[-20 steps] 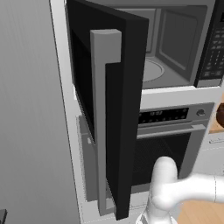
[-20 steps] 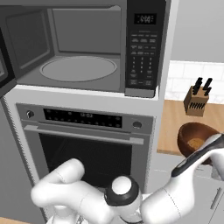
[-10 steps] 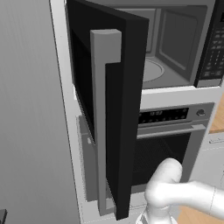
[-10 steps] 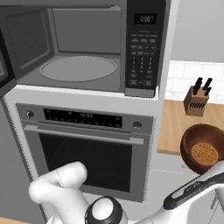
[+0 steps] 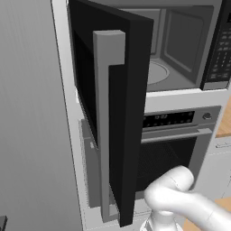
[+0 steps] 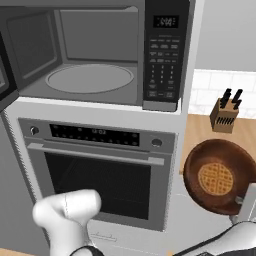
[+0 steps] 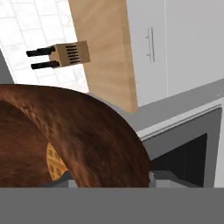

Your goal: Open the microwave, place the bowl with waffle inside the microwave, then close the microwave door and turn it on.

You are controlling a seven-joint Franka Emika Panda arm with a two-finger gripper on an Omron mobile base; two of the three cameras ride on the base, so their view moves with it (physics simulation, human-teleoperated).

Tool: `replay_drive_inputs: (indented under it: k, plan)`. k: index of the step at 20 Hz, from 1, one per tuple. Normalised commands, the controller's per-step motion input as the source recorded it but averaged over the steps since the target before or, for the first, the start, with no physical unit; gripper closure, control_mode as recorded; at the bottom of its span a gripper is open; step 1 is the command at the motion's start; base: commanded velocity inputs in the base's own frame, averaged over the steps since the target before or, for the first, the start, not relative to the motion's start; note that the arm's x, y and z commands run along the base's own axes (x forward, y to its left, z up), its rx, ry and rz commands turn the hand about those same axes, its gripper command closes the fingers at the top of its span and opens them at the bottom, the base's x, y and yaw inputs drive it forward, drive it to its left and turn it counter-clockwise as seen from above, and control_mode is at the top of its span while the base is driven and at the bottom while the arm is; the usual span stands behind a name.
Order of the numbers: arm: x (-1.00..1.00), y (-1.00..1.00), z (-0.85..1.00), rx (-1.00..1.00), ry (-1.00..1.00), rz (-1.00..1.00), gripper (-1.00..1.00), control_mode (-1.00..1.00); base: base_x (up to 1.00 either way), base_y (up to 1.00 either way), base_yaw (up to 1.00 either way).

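My pincer pinches the bowl's rim, waffle inside, right of the oven; microwave door stands open.

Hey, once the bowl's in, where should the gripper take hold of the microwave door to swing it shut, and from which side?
Probably the long grey vertical bar handle on the microwave door. The door stands swung wide open at the left of the cavity, and the bar stands off the panel's free edge, farthest from the hinge. I would come at its middle from the outer face, jaws across the bar.
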Motion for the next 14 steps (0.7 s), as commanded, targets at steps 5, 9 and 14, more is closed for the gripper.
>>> replay_drive_inputs:
  k: [5, 9, 14]
  plan:
    - [-0.43, 1.00, 0.52, -0.06, -0.12, 0.06, 1.00, -1.00, 0.00, 0.00, 0.00]
    - [-0.01, 1.00, 0.59, -0.07, -0.02, 0.00, 1.00, -1.00, 0.00, 0.00, 0.00]
    - [-0.02, 1.00, 0.44, -0.18, -0.04, 0.00, 1.00, -1.00, 0.00, 0.00, 0.00]
